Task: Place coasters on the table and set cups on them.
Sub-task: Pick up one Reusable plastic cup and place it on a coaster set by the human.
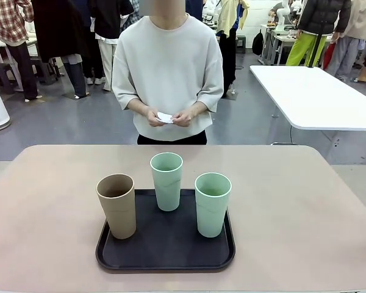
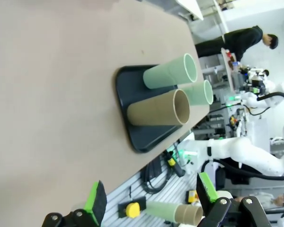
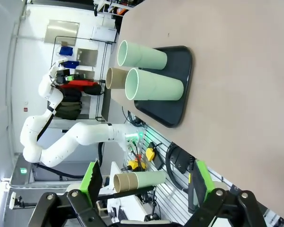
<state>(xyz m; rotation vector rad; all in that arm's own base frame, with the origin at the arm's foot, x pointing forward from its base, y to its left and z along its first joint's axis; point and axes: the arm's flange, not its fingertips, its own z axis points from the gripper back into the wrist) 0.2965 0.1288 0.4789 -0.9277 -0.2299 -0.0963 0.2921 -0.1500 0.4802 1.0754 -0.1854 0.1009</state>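
Observation:
Three cups stand upright on a black tray [image 1: 165, 251] on the beige table [image 1: 305, 201]: a tan one [image 1: 116, 204] at the left, a mint one [image 1: 166, 180] at the back and a mint one [image 1: 212, 203] at the right. Across the table a person holds white coasters [image 1: 165, 117] in both hands at waist height. In the left wrist view my left gripper [image 2: 150, 182] is open and off the table's near edge, far from the tan cup [image 2: 156, 109]. My right gripper [image 3: 146, 164] is likewise open and empty, well back from the nearest mint cup [image 3: 154, 86].
A white rectangular table [image 1: 317, 97] stands at the back right, with people farther off. Wide bare tabletop lies on both sides of the tray. Spare stacked cups [image 3: 139, 179] sit on a rack below the table's near edge.

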